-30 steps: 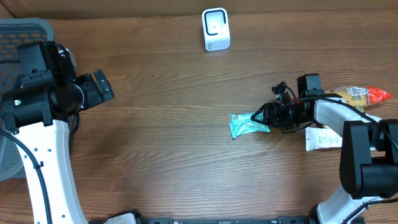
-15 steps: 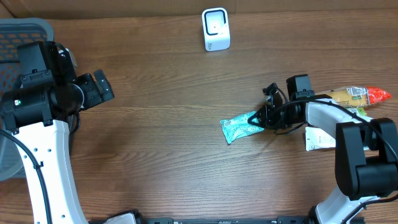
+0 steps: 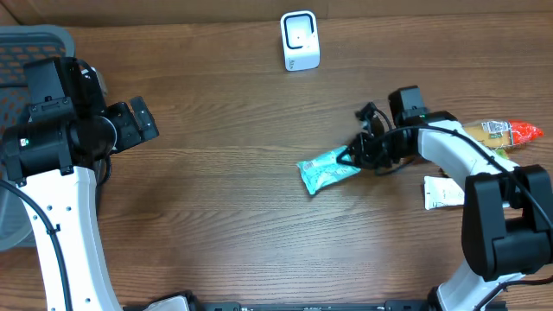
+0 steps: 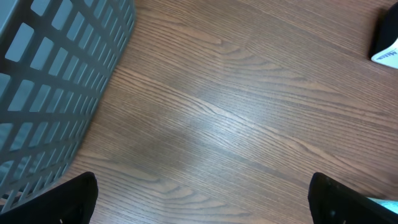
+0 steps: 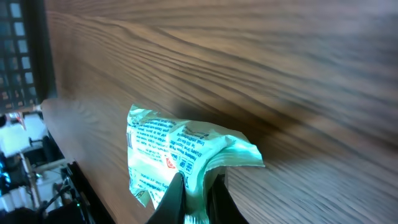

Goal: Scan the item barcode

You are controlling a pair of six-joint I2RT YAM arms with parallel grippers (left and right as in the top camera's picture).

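A teal snack packet (image 3: pixel 327 170) hangs just right of the table's centre, pinched at its right end by my right gripper (image 3: pixel 353 159), which is shut on it. The right wrist view shows the packet (image 5: pixel 180 149) crumpled between the two dark fingers (image 5: pixel 171 199), printed side up, above the wood. The white barcode scanner (image 3: pixel 299 41) stands at the back middle, well apart from the packet. My left gripper (image 3: pixel 138 121) hovers at the far left, open and empty; in its wrist view the two fingertips (image 4: pixel 68 199) show, over wood beside the grey mesh basket.
A grey mesh basket (image 3: pixel 26 52) sits at the back left, its wall (image 4: pixel 56 81) beside my left gripper. On the right lie an orange and red packet (image 3: pixel 501 131) and a white packet (image 3: pixel 445 192).
My right gripper has closed on the teal packet and carried it left and slightly toward the back. The left arm has not moved.
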